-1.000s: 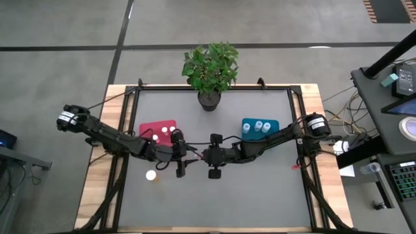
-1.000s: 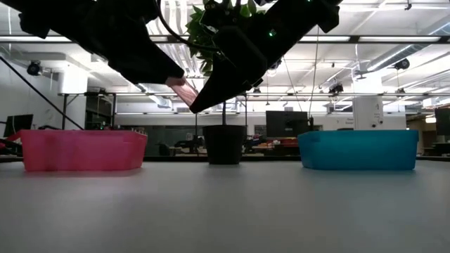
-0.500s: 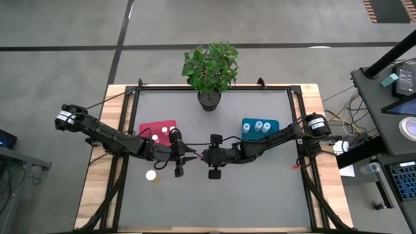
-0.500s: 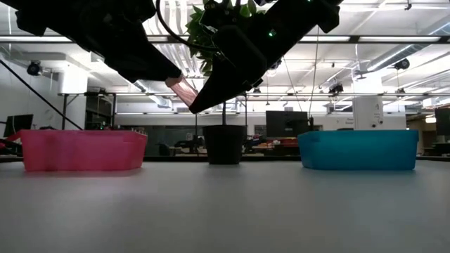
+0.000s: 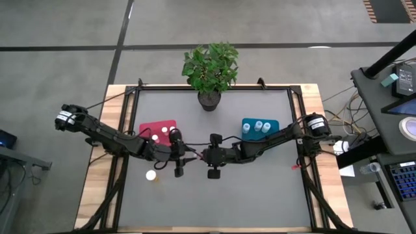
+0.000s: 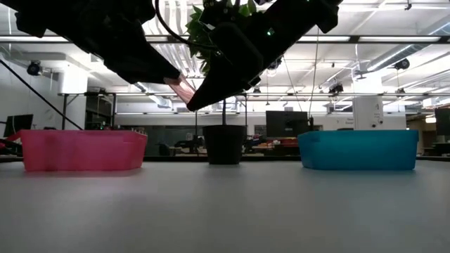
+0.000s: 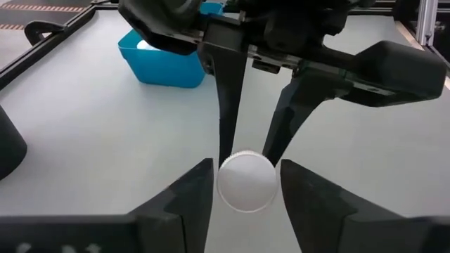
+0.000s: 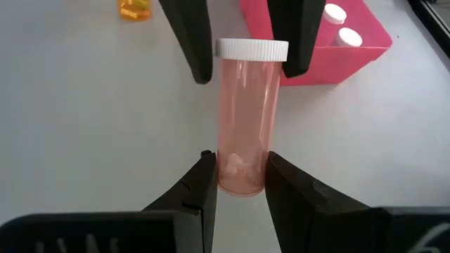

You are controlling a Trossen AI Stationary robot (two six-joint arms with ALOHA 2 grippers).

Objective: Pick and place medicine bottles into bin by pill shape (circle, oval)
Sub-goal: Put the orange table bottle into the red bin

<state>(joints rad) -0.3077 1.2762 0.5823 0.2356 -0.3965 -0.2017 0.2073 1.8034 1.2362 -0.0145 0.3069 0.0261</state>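
Bottle (image 8: 247,119), clear pinkish plastic with a white cap, hangs above the counter (image 5: 260,188) mid-way between the bins, the right claw (image 8: 240,177) clamped on its base. Left claw (image 7: 246,184) brackets the cap, gripping or not I cannot tell. Light, rigid, slick-walled; the ribbed cap looks like the surer hold.

Two dark, jointed arms are shown, each built of black segmented links with thin black cables routed along them. A white-and-silver band is carried at the shoulder end of each arm. The left tool (image 7: 246,200) and the right tool (image 8: 239,186) are each formed of two matte black, flat, tapered fingers (image 8: 200,184)
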